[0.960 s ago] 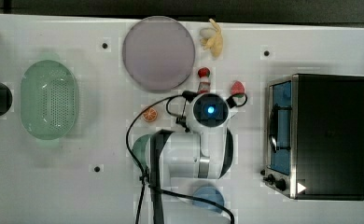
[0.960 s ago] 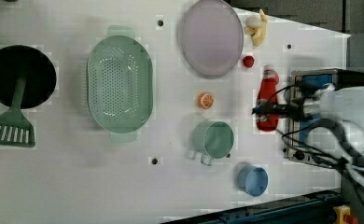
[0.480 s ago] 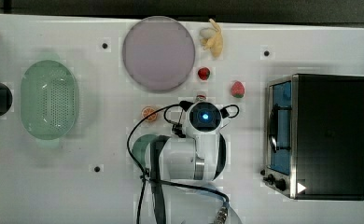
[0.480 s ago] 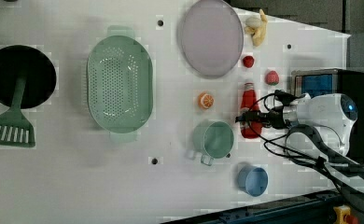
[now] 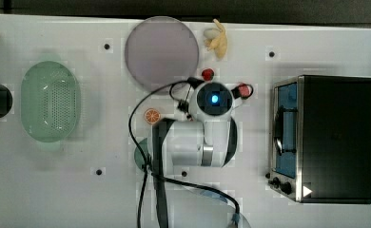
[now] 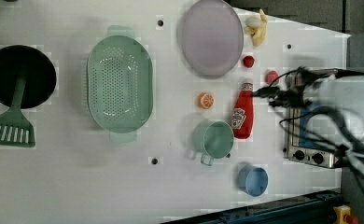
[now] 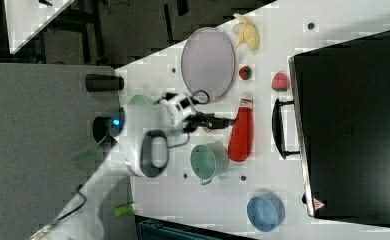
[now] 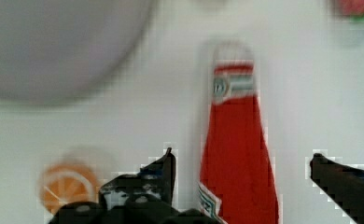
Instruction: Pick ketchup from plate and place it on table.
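The white table [image 6: 77, 186] carries the lilac plate [image 6: 211, 37], bare, and the ketchup [image 6: 241, 112], which lies flat on the table between the plate and a green cup [image 6: 213, 139]. The gripper [image 8: 241, 163] straddles the bottle with jaws spread wide and not gripping it, so placement appears complete. The next move calls for a straight retreat clear of the bottle.

Grey floor [image 7: 43, 150] (dark beyond), second white bench [image 7: 33, 20].

You're at a lab bench: white table [image 6: 77, 186] w/ screw holes, toy food, robot arm [image 5: 202, 142] + cabling
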You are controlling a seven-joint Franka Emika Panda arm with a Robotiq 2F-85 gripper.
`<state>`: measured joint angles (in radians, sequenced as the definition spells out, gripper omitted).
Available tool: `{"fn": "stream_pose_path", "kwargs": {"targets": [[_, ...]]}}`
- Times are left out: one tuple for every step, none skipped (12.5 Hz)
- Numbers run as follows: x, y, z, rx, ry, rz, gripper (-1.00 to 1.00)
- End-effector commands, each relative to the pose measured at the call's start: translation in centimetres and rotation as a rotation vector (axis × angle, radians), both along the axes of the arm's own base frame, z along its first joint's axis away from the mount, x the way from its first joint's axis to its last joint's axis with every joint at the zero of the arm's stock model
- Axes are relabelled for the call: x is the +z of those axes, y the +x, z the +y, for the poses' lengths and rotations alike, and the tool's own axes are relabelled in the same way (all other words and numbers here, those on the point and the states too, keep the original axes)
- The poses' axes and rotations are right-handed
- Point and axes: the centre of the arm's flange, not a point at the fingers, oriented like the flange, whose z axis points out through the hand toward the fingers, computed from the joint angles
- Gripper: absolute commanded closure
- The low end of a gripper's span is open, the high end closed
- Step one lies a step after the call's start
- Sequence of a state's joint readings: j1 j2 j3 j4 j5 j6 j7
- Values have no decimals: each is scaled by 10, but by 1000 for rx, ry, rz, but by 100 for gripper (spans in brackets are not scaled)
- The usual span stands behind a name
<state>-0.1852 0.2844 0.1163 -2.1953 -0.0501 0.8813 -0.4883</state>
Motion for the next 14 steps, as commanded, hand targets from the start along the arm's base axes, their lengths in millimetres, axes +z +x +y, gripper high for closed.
{"fn": "stream_pose_path", "kwargs": {"targets": [[110,37,7,-255,-6,-120,-100],[136,46,11,-317,-3,-126,-100],[162,54,15,-367,-2,-127,-100],[187,59,19,-405,-4,-113,-100],[209,63,22,-420,-6,-98,-100],[232,66,25,-424,-6,-95,-100],[254,68,26,-422,-7,-92,-100],[274,67,26,-424,-10,-83,-100],[290,65,25,-426,-14,-65,-100],[305,64,25,-427,-17,-58,-100],[316,60,23,-429,-24,-41,-100],[326,57,22,-431,-28,-26,-100],[333,54,22,-433,-32,-7,-100],[339,51,22,-433,-34,5,-100]]}}
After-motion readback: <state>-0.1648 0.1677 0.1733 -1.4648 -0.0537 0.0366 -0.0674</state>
